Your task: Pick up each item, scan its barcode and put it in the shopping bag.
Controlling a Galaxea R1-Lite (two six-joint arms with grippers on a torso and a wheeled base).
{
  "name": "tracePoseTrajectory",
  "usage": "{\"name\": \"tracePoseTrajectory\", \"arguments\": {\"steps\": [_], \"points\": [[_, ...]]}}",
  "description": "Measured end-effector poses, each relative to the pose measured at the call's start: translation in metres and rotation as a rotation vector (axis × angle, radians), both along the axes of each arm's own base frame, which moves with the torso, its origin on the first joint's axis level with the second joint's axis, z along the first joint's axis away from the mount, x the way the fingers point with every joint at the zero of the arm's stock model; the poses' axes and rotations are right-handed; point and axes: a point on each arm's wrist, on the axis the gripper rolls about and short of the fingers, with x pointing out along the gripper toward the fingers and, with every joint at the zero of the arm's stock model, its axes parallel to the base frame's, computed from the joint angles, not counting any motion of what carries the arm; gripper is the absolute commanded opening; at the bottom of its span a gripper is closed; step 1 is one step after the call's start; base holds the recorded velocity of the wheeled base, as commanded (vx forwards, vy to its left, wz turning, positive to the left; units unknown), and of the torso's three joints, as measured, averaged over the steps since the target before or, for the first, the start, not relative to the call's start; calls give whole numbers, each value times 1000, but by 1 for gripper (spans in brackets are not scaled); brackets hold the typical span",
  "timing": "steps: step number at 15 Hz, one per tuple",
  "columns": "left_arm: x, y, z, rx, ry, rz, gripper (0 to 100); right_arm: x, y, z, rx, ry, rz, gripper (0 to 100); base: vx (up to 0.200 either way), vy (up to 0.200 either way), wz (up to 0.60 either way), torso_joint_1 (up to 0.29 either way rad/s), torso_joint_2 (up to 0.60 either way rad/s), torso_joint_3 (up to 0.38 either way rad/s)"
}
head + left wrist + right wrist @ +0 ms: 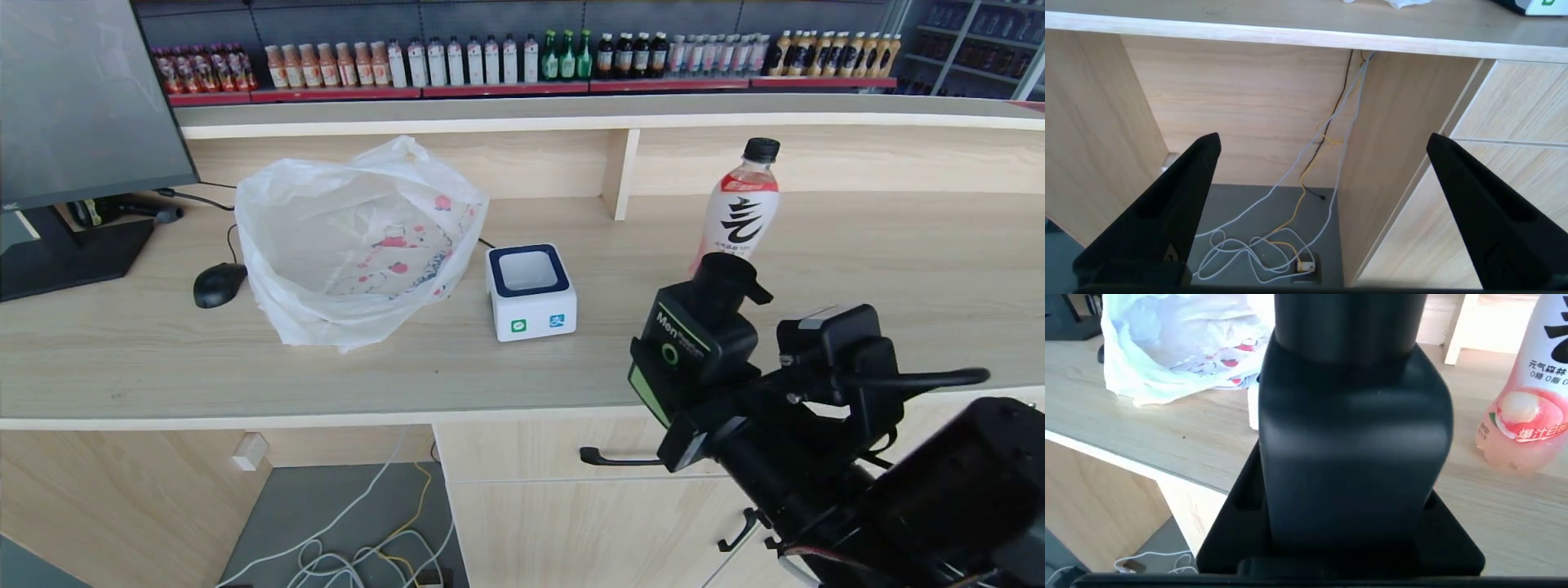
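My right gripper (694,363) is shut on a black bottle (694,327) with a green label, held over the counter's front edge, right of the scanner. In the right wrist view that bottle (1351,433) blocks most of the counter. The white scanner (531,291) with its dark-rimmed window sits mid-counter. Left of it stands the open white plastic shopping bag (359,237) (1176,343). A pink drink bottle (739,208) (1531,400) stands upright behind the gripper. My left gripper (1323,204) is open, just above counter level, facing the cabinet recess.
A monitor (82,98) and a black mouse (219,284) occupy the counter's left end. A raised back ledge with a wooden divider (619,171) borders the counter (122,359). Loose cables (1290,237) lie on the floor in the recess. A drawer handle (612,459) juts out below.
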Motion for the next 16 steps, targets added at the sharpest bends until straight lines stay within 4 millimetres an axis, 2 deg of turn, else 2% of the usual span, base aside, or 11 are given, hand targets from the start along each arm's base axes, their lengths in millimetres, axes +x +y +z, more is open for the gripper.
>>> {"name": "tracePoseTrajectory", "arguments": {"steps": [4, 10, 13, 16], "points": [[0, 0, 0, 0, 0, -1, 100, -36, -21, 7, -48, -43, 53, 0, 0, 0, 0, 0, 0, 0], [0, 0, 0, 0, 0, -1, 100, -96, 0, 23, -179, -227, 296, 0, 0, 0, 0, 0, 0, 0], [0, 0, 0, 0, 0, 0, 100, -109, 3, 25, -261, -326, 354, 0, 0, 0, 0, 0, 0, 0], [0, 0, 0, 0, 0, 0, 100, -114, -7, 24, -331, -386, 343, 0, 0, 0, 0, 0, 0, 0]]}}
